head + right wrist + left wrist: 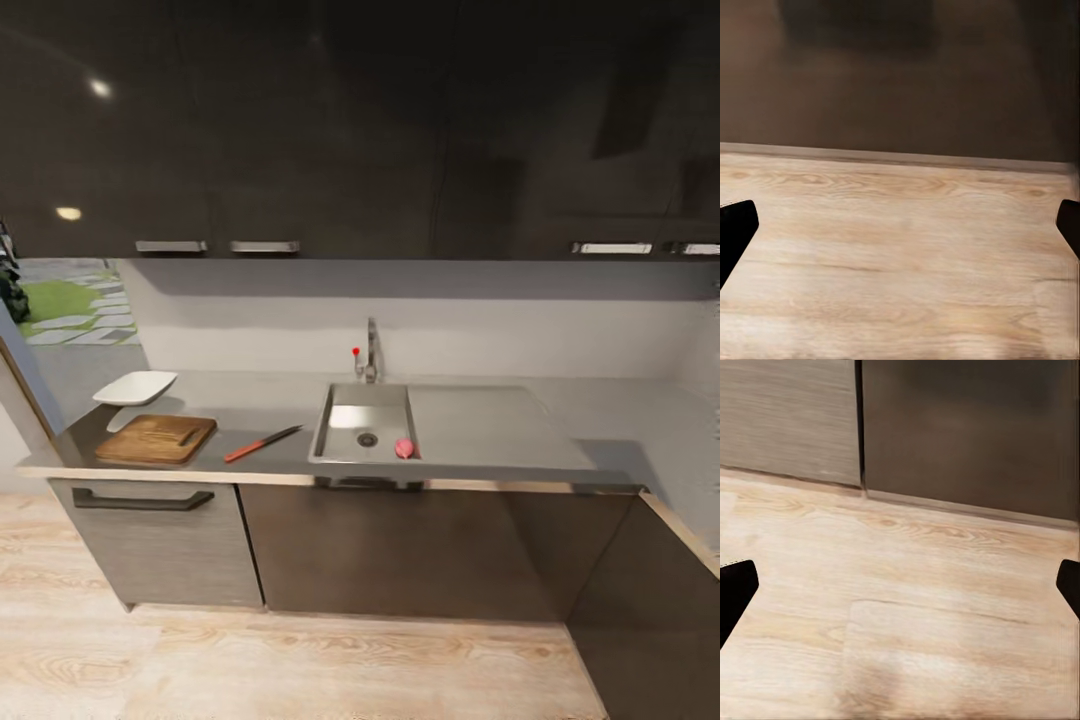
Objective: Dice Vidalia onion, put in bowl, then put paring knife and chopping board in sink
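1. Vidalia onion [404,448] sits inside the sink [340,455], at the basin's front right corner, just beside the round drain [368,439].
2. Left of the sink, the paring knife [262,444] lies flat on the countertop [500,425], its red-orange handle toward the front edge and its blade pointing at the basin.
3. Further left lies the chopping board [157,439], and the white bowl [135,387] stands just behind it.
4. The chrome tap [369,355] rises behind the basin.
5. My left gripper [900,585] hangs over the wooden floor [907,622] before the cabinet doors [967,431], jaws spread wide, holding nothing.
6. My right gripper [900,225] likewise hangs over floor, fingers [735,229] far apart and empty.
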You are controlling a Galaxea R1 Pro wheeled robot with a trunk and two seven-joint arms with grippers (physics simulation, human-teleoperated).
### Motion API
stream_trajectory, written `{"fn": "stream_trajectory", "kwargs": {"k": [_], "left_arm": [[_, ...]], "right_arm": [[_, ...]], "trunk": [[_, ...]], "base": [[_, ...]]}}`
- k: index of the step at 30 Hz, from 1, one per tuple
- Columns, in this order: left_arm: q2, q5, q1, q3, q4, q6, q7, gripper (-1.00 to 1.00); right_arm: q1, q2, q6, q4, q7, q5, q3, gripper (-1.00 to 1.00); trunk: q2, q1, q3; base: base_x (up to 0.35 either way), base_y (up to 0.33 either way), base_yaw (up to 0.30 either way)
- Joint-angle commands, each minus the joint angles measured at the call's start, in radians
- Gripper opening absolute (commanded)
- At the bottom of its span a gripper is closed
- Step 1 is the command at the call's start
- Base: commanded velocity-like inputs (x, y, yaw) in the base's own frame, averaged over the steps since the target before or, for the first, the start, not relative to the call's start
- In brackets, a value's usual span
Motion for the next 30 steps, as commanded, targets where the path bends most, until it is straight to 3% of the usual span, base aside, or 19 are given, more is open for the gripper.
{"fn": "stream_trajectory", "kwargs": {"k": [1,7,10,11,12,14,16,17,19,21,22,25,26,29,30], "left_arm": [[0.0,0.009,0.0,-0.001,-0.001,0.0,0.001,1.0],[-0.002,0.007,0.0,0.001,-0.008,0.0,0.001,1.0],[-0.015,0.006,-0.011,0.002,-0.027,0.043,0.003,1.0],[-0.03,0.003,-0.078,0.001,-0.061,0.201,0.003,1.0],[-0.033,0.002,-0.117,0.0,-0.078,0.278,0.003,1.0],[-0.035,0.002,-0.159,0.0,-0.098,0.352,0.004,1.0],[-0.037,0.001,-0.253,-0.007,-0.125,0.473,0.004,1.0],[-0.037,0.001,-0.279,-0.011,-0.128,0.499,0.004,1.0],[-0.037,0.001,-0.358,-0.037,-0.135,0.572,0.005,1.0],[-0.038,-0.002,-0.455,-0.096,-0.139,0.676,0.006,1.0],[-0.04,-0.005,-0.534,-0.136,-0.141,0.759,0.01,1.0],[-0.057,-0.006,-0.643,-0.169,-0.141,0.868,0.023,1.0],[-0.087,-0.006,-0.769,-0.185,-0.139,0.96,0.044,1.0],[-0.119,-0.006,-0.904,-0.191,-0.118,0.995,0.056,1.0],[-0.124,-0.006,-0.926,-0.191,-0.111,0.998,0.057,1.0]], "right_arm": [[0.0,0.002,-0.002,-0.001,0.009,0.002,-0.006,1.0],[0.0,0.002,-0.002,0.011,0.01,0.002,-0.006,1.0],[0.0,0.002,-0.002,0.032,0.013,0.002,-0.006,1.0],[0.0,0.002,-0.002,0.045,0.014,0.002,-0.007,1.0],[0.0,0.002,-0.002,0.047,0.014,0.002,-0.007,1.0],[0.0,0.002,-0.002,0.049,0.014,0.002,-0.007,1.0],[0.0,0.002,-0.002,0.053,0.014,0.002,-0.007,1.0],[0.0,0.002,-0.002,0.055,0.014,0.002,-0.007,1.0],[0.0,0.002,-0.002,0.061,0.014,0.001,-0.007,1.0],[0.0,0.002,-0.002,0.065,0.014,0.001,-0.007,1.0],[0.0,0.002,-0.002,0.067,0.014,0.0,-0.007,1.0],[0.0,0.002,-0.002,0.068,0.014,0.0,-0.007,1.0],[0.0,0.002,-0.002,0.068,0.014,-0.001,-0.007,1.0],[0.0,0.002,-0.002,0.069,0.014,-0.001,-0.007,1.0],[0.0,0.002,-0.002,0.069,0.014,-0.001,-0.007,1.0]], "trunk": [[-0.002,0.0,-0.002],[-0.002,0.0,-0.002],[-0.002,0.0,-0.002],[-0.002,0.0,-0.002],[-0.002,0.0,-0.002],[-0.002,0.0,-0.002],[-0.002,0.0,-0.002],[-0.002,0.0,-0.002],[-0.002,0.0,-0.002],[-0.002,0.0,-0.002],[-0.002,0.0,-0.002],[-0.002,0.0,-0.002],[-0.002,0.0,-0.002],[-0.002,0.0,-0.002],[-0.002,0.0,-0.002]], "base": [[-0.177,-0.253,0.0],[-0.047,-0.068,0.0],[-0.008,-0.012,0.0],[-0.002,-0.003,0.0],[-0.001,-0.002,0.0],[-0.001,-0.001,0.0],[0.0,0.0,0.0],[0.0,0.0,0.0],[0.0,0.0,0.0],[0.0,0.0,0.0],[0.0,0.0,0.0],[0.0,0.0,0.0],[0.0,0.0,0.0],[0.0,0.0,0.0],[0.0,0.0,0.0]]}}
